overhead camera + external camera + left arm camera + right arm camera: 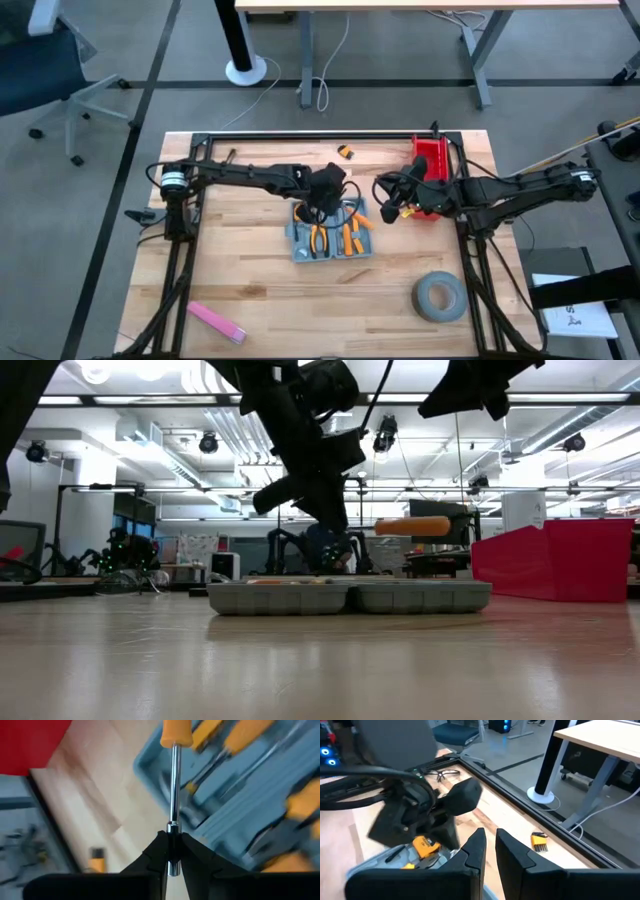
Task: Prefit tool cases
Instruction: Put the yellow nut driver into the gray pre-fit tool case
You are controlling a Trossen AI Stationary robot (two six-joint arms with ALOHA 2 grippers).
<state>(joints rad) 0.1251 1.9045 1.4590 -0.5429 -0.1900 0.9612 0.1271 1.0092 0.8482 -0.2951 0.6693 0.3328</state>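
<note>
The blue-grey tool case [330,243] lies opened flat on the table, with orange-handled pliers [318,237] in its recesses; the low view shows both halves [350,596] side by side. My left gripper [325,195] hovers over the case's far edge, shut on a screwdriver [173,795] with an orange handle [176,732]. My right gripper [385,192] hangs to the case's right, near the red bin, with a narrow gap between its fingers [490,850] and nothing in it. My left gripper pinches the screwdriver's bare metal shaft at its tip end [173,837] between the two fingers. The shaft runs straight on past the fingertips. The screwdriver is lifted clear and lies about level above the case, its orange handle [412,526] pointing away from the gripper.
A red bin [432,172] stands at the table's far right, close behind my right gripper. A grey tape roll [440,297] lies near the right front, a pink flat piece [215,322] near the left front, and a small orange-black bit holder [344,152] sits at the far edge.
</note>
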